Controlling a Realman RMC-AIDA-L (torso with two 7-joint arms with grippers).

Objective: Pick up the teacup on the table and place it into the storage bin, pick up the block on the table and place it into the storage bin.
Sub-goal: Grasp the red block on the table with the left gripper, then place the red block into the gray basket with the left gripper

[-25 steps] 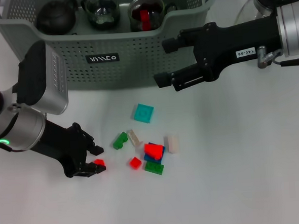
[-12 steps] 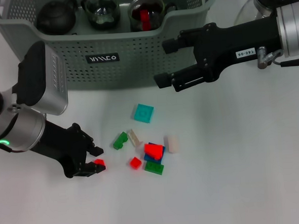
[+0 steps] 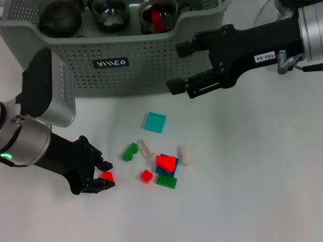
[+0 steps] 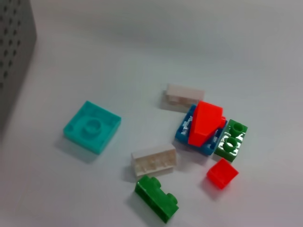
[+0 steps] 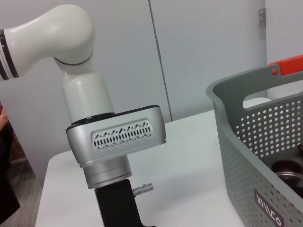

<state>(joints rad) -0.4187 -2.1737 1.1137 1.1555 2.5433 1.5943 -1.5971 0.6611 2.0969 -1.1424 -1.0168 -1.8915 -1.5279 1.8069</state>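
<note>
We've got left gripper [image 3: 104, 178] lower left, clamped on red block [image 3: 107, 176]; lift straight, carry to storage bin [image 3: 147, 67]. Right gripper [image 3: 179, 68] spread wide, idle.

Grey-green perforated storage bin [image 3: 147, 67] at the table's far edge, upright, black label on the front wall; holding a dark teapot [image 3: 60, 17] and two glass teacups [image 3: 110, 11]. Small red block [image 3: 107, 176] pinched in the left gripper [image 3: 103, 176], beside scattered blocks [image 3: 164, 163] on the table.
</note>
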